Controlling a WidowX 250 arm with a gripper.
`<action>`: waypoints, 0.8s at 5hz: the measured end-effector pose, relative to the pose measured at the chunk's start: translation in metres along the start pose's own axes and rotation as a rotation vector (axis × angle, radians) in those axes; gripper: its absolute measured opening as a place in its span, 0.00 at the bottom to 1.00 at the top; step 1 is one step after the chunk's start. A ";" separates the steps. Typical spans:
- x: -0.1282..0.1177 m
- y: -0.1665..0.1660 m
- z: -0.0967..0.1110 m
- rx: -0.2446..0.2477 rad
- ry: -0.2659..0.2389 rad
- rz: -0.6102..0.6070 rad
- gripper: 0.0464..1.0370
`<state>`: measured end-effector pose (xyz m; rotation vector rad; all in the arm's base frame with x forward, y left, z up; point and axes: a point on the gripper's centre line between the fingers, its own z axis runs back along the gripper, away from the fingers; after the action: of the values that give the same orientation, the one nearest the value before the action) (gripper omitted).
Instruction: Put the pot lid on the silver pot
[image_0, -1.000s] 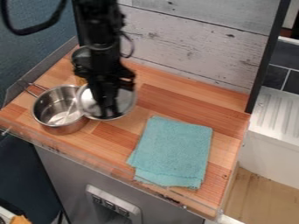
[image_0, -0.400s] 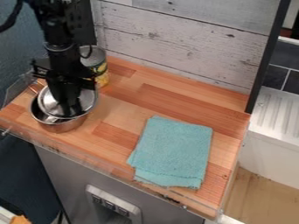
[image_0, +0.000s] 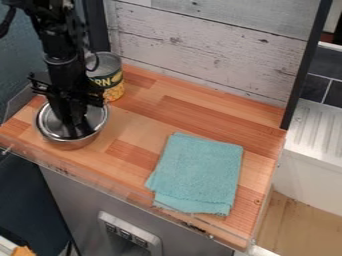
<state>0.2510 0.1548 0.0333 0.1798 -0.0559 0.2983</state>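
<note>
From where I'm standing, the lid (image_0: 97, 117) looks to be down on the silver pot (image_0: 71, 145), over its mouth, at the left of the tabletop (image_0: 142, 119). The end effector (image_0: 78, 131) hangs right over the lid's middle; I can't tell whether it's spread or pinching the knob, because the black arm (image_0: 65, 70) hides that part. My guess is that the job is all but done and what's left is a clean let-go. The worry is the seating: I can't make out the whole rim, so one edge might be sitting proud, and a release now could let the lid tip or slide. If the grip caught on the knob as the arm rose, it could lift the lid again or drag the pot along. A sideways exit might also clip the corn can (image_0: 112, 85), which stands close behind
</note>
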 end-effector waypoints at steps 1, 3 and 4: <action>-0.001 0.007 -0.001 -0.003 0.003 0.016 0.24; -0.001 0.020 -0.004 -0.025 0.019 0.041 0.58; -0.002 0.019 -0.004 -0.038 0.022 0.019 0.88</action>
<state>0.2437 0.1723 0.0327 0.1379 -0.0418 0.3174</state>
